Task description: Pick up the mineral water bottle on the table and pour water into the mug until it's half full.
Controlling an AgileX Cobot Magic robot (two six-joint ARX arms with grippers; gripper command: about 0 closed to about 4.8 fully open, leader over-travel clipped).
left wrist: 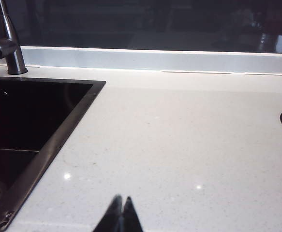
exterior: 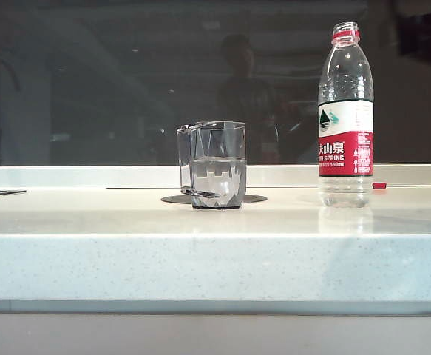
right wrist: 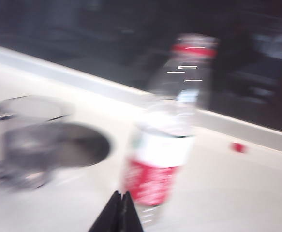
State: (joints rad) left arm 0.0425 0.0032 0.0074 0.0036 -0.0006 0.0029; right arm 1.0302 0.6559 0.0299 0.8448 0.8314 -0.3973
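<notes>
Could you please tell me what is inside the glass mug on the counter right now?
The mug holds clear water to roughly halfway. It stands on a dark round disc, whose middle it covers.

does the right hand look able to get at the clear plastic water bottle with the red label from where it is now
Probably yes. The right hand, fingers shut, faces the clear plastic bottle with the red label with nothing between them; the faceted glass mug stands off to one side. It would have to open first.
</notes>
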